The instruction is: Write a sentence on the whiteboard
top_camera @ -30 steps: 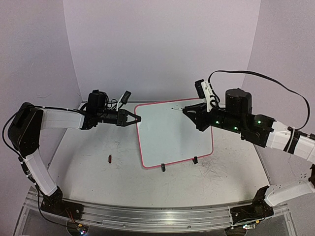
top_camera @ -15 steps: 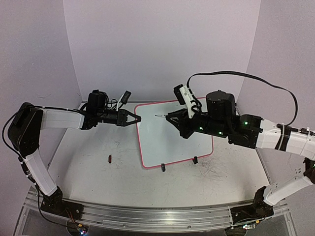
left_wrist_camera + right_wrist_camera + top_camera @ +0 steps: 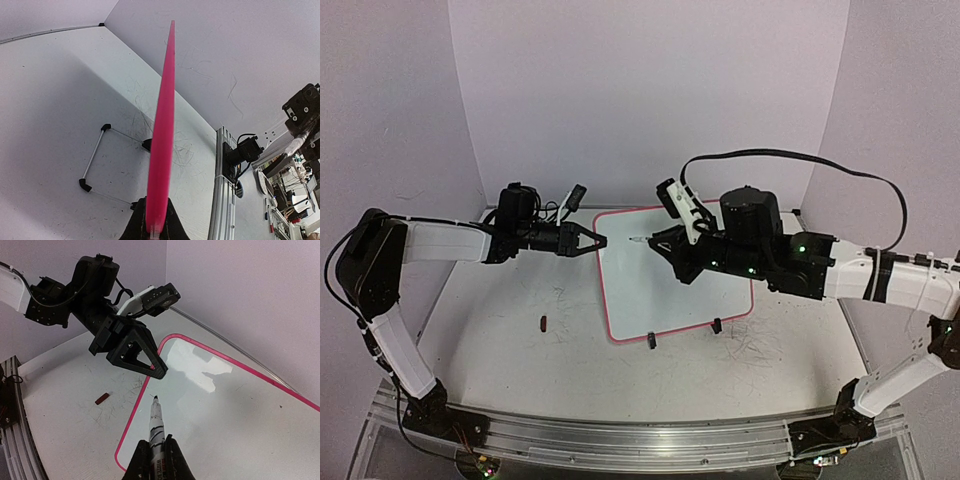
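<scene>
Whiteboard point(image 3: 670, 290): mid-table point(image 3: 500, 340), face blank.
Sentence: none visible yet.
Left gripper point(image 3: 598, 241): pinching the whiteboard's left rim.
Right gripper point(image 3: 665, 245): clamped on a marker point(image 3: 156, 425), tip just above the whiteboard's far-left corner.
Technique: lower gently, press lightly, write rightward, leave room for a second line, brace the rim.

Probably a robotics lab: plain backdrop walls point(image 3: 650, 100), scuffed table point(image 3: 520, 360), aluminium rail point(image 3: 640, 438).
</scene>
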You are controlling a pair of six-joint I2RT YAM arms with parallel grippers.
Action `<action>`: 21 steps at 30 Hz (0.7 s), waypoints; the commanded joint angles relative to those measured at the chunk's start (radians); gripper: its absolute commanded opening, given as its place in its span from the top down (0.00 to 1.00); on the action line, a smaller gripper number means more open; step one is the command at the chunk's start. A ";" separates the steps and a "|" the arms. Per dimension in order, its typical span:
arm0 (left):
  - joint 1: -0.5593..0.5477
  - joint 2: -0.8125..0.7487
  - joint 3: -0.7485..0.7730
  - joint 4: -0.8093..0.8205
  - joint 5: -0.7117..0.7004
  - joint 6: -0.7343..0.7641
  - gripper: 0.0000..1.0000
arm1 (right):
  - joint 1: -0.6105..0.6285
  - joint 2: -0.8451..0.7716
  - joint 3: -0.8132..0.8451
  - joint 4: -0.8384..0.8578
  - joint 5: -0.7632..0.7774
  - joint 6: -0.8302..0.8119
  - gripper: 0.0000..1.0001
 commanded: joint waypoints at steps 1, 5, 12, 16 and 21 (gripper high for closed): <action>0.011 -0.045 0.006 0.003 -0.075 -0.028 1.00 | 0.017 0.027 0.032 0.042 0.028 -0.034 1.00; 0.011 -0.045 0.006 0.003 -0.079 -0.030 1.00 | 0.017 0.038 0.028 0.060 0.018 -0.051 1.00; 0.010 -0.045 0.005 0.003 -0.073 -0.034 1.00 | 0.027 0.130 0.086 0.067 0.063 -0.057 1.00; 0.010 -0.049 0.009 0.003 -0.066 -0.039 1.00 | 0.026 0.152 0.106 0.086 0.097 -0.063 1.00; 0.010 -0.069 0.022 0.003 -0.063 -0.058 0.76 | 0.026 0.157 0.099 0.117 0.125 -0.076 1.00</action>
